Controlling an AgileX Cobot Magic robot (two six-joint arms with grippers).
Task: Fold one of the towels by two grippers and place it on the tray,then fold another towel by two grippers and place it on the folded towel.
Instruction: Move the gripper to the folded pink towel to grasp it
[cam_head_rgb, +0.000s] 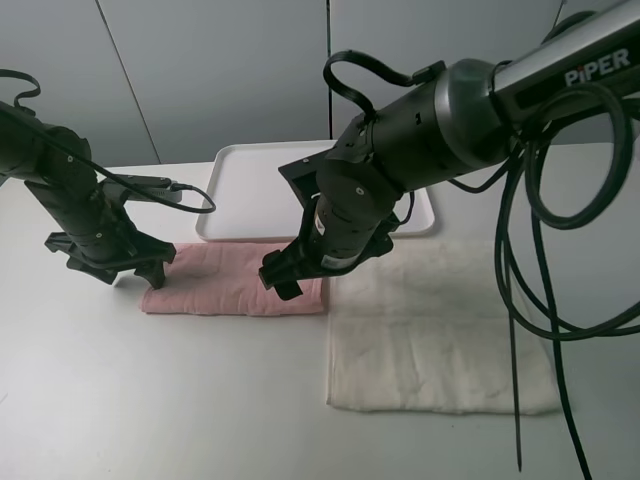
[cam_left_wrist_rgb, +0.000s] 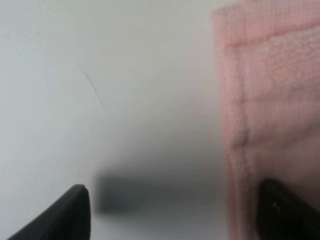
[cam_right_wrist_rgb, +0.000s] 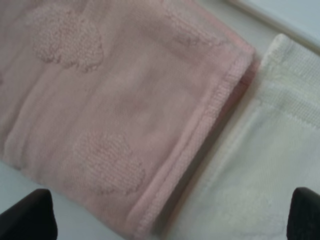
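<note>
I see the pink terry towel (cam_head_rgb: 230, 282), an embossed folded strip, on the bench (cam_head_rgb: 150, 400) just before the white tray (cam_head_rgb: 255, 165), beside the cream towel (cam_head_rgb: 440, 340). My left hand (cam_head_rgb: 140, 277) and right hand (cam_head_rgb: 283, 285) gape, released, at its ends.

Two black two-fingered pincers, one left pincer (cam_head_rgb: 137, 277) and one right pincer (cam_head_rgb: 280, 282), each with two fingers. Two dark robot arms carry them, the left arm (cam_head_rgb: 60, 195) and the right arm (cam_head_rgb: 450, 110). Two towels: one pale pink terry-cloth towel (cam_head_rgb: 225, 285) with a faint embossed pattern, lying between the two pincers; one cream off-white terry-cloth towel (cam_head_rgb: 440, 335), just beside the right pincer, on the side away from the left pincer. One flat white rectangular plastic tray (cam_head_rgb: 250, 190) with a low raised rim, beyond both pincers. One pale tabletop (cam_head_rgb: 150, 400) beneath both pincers.
</note>
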